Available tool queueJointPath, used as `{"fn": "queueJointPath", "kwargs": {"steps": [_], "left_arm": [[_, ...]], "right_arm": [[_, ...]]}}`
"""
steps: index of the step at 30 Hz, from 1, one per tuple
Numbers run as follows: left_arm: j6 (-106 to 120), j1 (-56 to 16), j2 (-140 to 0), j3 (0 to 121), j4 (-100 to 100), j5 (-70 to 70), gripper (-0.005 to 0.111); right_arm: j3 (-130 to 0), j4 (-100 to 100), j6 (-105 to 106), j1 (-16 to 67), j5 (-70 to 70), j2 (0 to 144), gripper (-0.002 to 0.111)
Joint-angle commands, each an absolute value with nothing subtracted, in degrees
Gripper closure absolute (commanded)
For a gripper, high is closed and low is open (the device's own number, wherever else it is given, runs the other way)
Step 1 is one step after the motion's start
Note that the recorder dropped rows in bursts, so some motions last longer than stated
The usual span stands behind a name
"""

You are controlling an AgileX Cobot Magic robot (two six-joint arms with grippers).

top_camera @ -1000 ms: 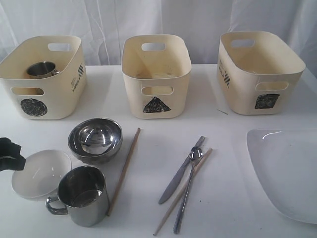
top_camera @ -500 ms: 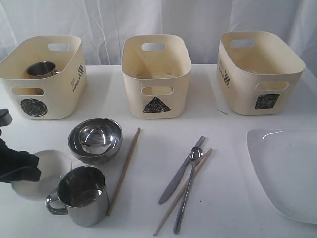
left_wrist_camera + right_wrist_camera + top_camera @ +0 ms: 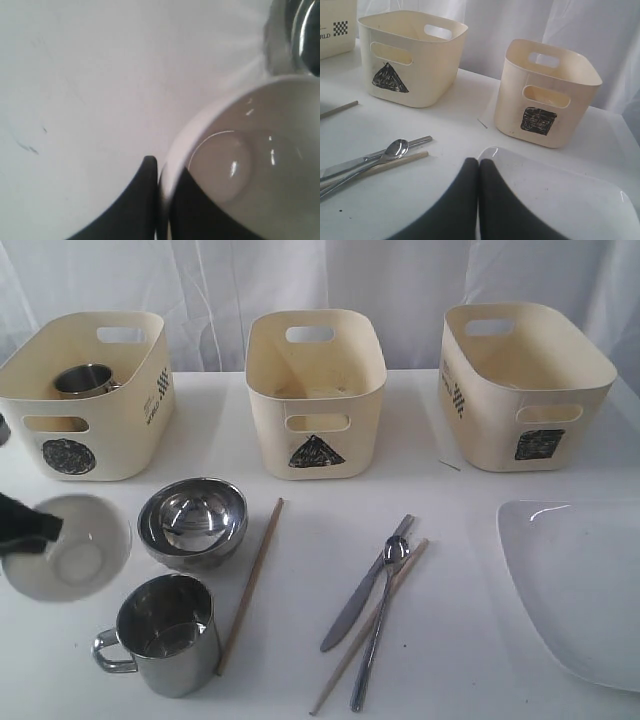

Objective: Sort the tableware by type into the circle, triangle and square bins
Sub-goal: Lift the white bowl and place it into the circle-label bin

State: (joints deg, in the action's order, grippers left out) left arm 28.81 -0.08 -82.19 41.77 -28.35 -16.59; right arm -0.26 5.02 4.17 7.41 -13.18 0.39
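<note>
My left gripper (image 3: 32, 529) (image 3: 163, 169) is shut on the rim of the white bowl (image 3: 70, 546) (image 3: 250, 165), which hangs tilted just above the table at the far left. A steel bowl sits beside it. One steel mug (image 3: 166, 633) stands in front and the other mug (image 3: 84, 379) is inside the circle bin (image 3: 120, 430). A chopstick (image 3: 250, 583) lies alone. The second chopstick (image 3: 372, 621) lies beside the knife (image 3: 362, 586) and under the spoon (image 3: 382, 618) (image 3: 395, 148). My right gripper (image 3: 479, 162) is shut and empty, at the corner of the white plate (image 3: 585, 590) (image 3: 560, 200).
The triangle bin (image 3: 316, 420) (image 3: 410, 62) stands at the back centre and the square bin (image 3: 525, 390) (image 3: 545, 95) at the back right, both apparently empty. White curtains hang behind the table.
My left gripper closed on the white bowl's rim and lifted it off the table, tilting it and carrying it slightly back and left. Nothing else moved.
</note>
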Motion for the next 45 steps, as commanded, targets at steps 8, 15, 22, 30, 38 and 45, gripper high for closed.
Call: {"fn": "queueJointPath", "kwargs": {"steps": [8,15,22,30,38,45], "left_arm": [[10.66,5.63,-91.1,79.48,-7.18,-14.81,0.107],[10.29,5.6,-116.49,104.72,-10.24,-17.82,0.107],[10.41,5.51,-125.61,111.53,-13.63,-21.31,0.104],[10.41,5.23,-124.75,112.83,-16.7,-24.52,0.058],[16.81,5.1,-115.05,112.7,-17.46,-36.07,0.062],[23.11,4.85,-105.0,103.25,-25.72,-39.9,0.062]], "right_arm": [[0.0,5.3,4.27,7.58,-12.56,0.0,0.108],[0.0,5.3,4.27,7.58,-12.56,0.0,0.108],[0.0,5.3,4.27,7.58,-12.56,0.0,0.108],[0.0,5.3,4.27,7.58,-12.56,0.0,0.108],[0.0,5.3,4.27,7.58,-12.56,0.0,0.108],[0.0,5.3,4.27,7.58,-12.56,0.0,0.108]]}}
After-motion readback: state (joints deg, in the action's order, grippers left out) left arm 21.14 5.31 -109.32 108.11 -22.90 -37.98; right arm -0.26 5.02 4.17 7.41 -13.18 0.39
